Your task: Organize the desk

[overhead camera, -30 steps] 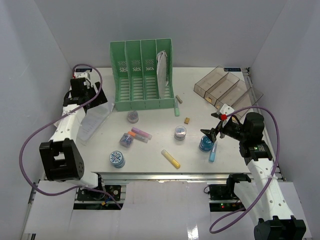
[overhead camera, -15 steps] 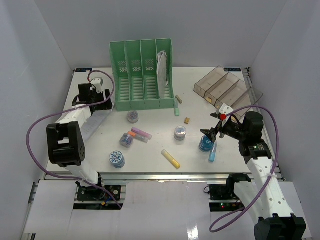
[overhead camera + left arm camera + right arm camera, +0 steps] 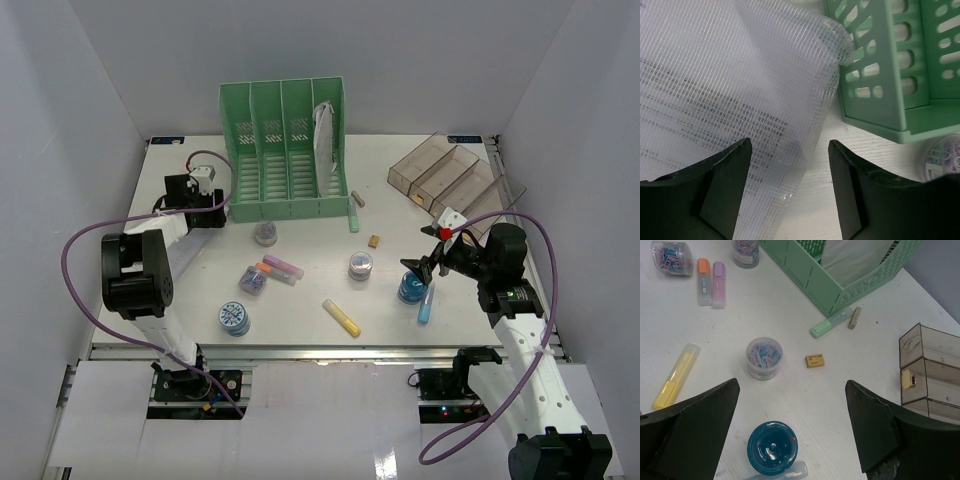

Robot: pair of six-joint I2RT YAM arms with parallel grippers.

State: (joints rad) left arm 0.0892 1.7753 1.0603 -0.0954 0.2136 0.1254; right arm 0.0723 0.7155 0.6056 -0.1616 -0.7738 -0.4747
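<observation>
The tabletop, rigid and fixed, is lying under everything; only its light clutter is being judged liftable. Near right, the right fingers are being held wide apart over the blue cup, empty. Farther left, the left fingers are being closed, empty, over the floppy, slick mesh pouch, its edge being judged the likely pinch point.

A mesh document pouch lies just beside the green file rack; a yellow highlighter and paper-clip jar lie apart

On the desk, the file rack stands at twelve o'clock, the compartment tray at two, and what looks like a document pouch at nine.
</observation>
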